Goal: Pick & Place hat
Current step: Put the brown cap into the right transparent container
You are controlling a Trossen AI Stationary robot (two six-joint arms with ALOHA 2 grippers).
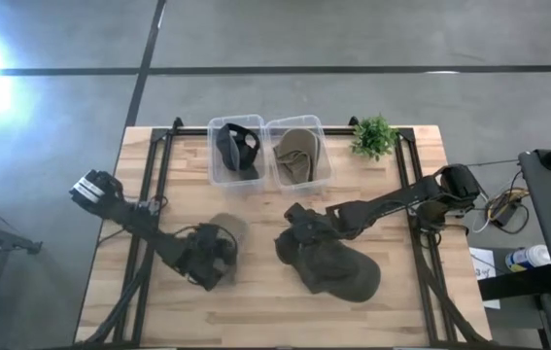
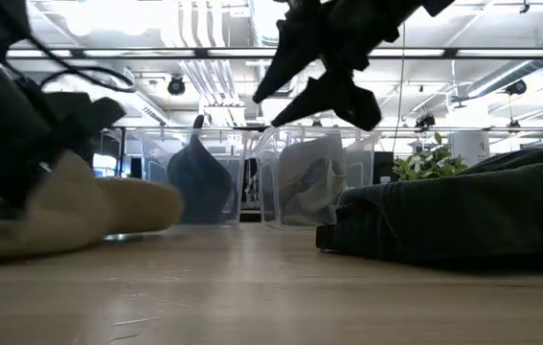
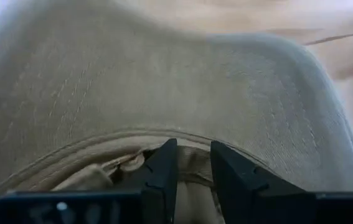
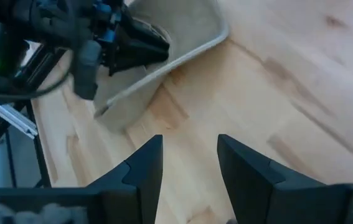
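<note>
A tan hat (image 1: 230, 231) lies on the table left of the middle; its underside rests on the wood in the low view (image 2: 70, 218). My left gripper (image 1: 211, 257) sits on the hat's near side, shut on it (image 3: 192, 163). A dark green hat (image 1: 341, 268) rests on the table right of the middle, also seen in the low view (image 2: 463, 216). My right gripper (image 1: 298, 231) hangs open above the table between the two hats, raised well clear of the wood (image 2: 324, 57), and touches nothing (image 4: 188, 168). My left gripper pinches the tan hat's opening edge (image 3: 192, 144) between its two fingers, one finger (image 3: 162, 169) on each side of the folded band. The fingers come slanting down from the table's left. The hat stays on the table, its brim spreading beyond the fingertips.
Two clear bins stand at the table's far edge: the left bin (image 1: 219, 146) holds a dark hat, the right bin (image 1: 322, 146) a tan-olive hat. A small green plant (image 1: 373, 136) stands right of them. Bare wood lies along the near edge (image 1: 275, 321).
</note>
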